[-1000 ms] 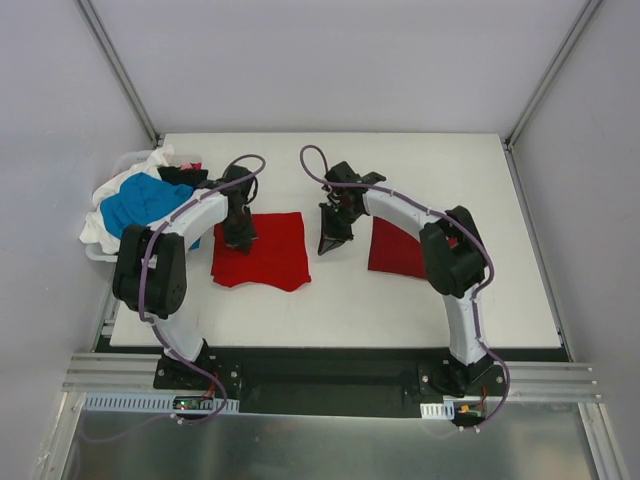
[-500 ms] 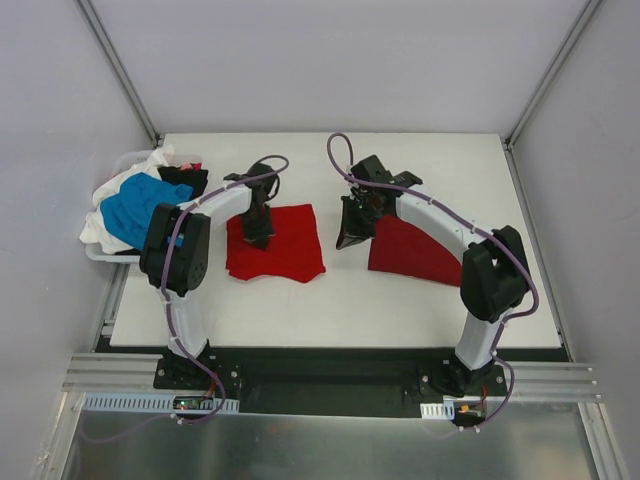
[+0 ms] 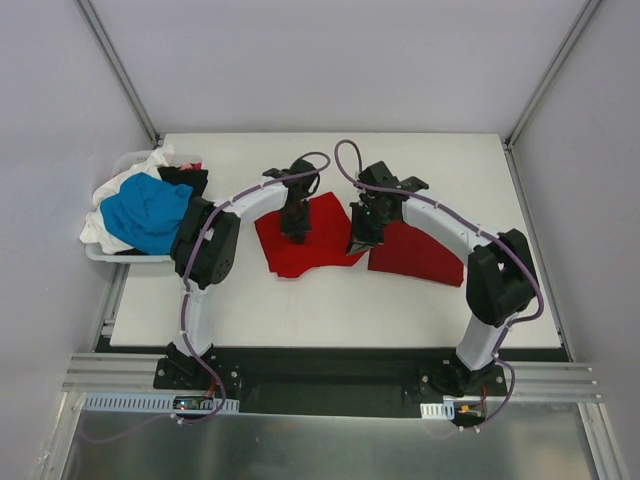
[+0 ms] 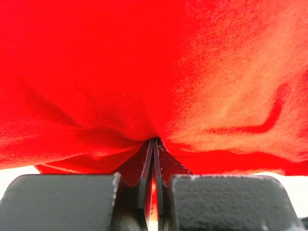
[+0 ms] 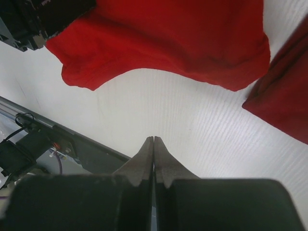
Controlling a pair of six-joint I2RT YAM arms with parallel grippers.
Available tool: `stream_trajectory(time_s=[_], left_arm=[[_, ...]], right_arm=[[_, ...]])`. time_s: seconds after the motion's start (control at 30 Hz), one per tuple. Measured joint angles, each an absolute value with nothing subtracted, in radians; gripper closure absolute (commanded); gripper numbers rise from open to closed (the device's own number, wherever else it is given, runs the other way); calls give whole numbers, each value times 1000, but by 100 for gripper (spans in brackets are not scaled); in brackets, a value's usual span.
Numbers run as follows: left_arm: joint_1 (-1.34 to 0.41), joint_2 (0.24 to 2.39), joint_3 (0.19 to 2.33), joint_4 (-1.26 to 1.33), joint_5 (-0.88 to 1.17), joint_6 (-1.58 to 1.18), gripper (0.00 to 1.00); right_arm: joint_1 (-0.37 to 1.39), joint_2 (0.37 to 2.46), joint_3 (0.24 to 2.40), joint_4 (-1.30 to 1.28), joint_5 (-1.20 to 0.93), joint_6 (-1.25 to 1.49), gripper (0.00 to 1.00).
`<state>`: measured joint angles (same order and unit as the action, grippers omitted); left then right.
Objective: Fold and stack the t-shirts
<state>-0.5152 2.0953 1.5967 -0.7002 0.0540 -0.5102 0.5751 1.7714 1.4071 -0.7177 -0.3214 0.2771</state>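
Note:
A folded red t-shirt (image 3: pixel 318 245) lies mid-table, and my left gripper (image 3: pixel 296 228) is shut on it near its middle. In the left wrist view the red t-shirt (image 4: pixel 192 72) fills the frame, its cloth puckering into the closed tips of the left gripper (image 4: pixel 155 141). My right gripper (image 3: pixel 358 243) is shut and empty, hovering between that shirt and a second folded red t-shirt (image 3: pixel 420 252) on the right. The right wrist view shows the right gripper (image 5: pixel 154 138) over bare table, the moved shirt (image 5: pixel 168 38) beyond it, and the other red shirt (image 5: pixel 288 101) at the right edge.
A white basket (image 3: pixel 100 252) at the table's left edge holds a heap of t-shirts: blue (image 3: pixel 145 212), white (image 3: pixel 150 165) and black (image 3: pixel 183 180). The white table (image 3: pixel 330 300) ends at a black front rail (image 3: pixel 320 355). Grey walls enclose the back and sides.
My left gripper has slid right with the red t-shirt, bringing it close to the folded red one. The right gripper shifted right and slightly nearer, staying shut.

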Motion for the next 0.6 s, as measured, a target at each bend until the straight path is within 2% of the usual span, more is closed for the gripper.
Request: stream_trajectory(time_s=[0.47,0.6], left_arm=[[-383,2091,1572,-730,64,-510,100],[-336,2117,1626,-794,45,-504,100]], right_arm=[[511,1821,1447,-727,-305,249,99],[513,1829,1448,-725,-313,249,99]])
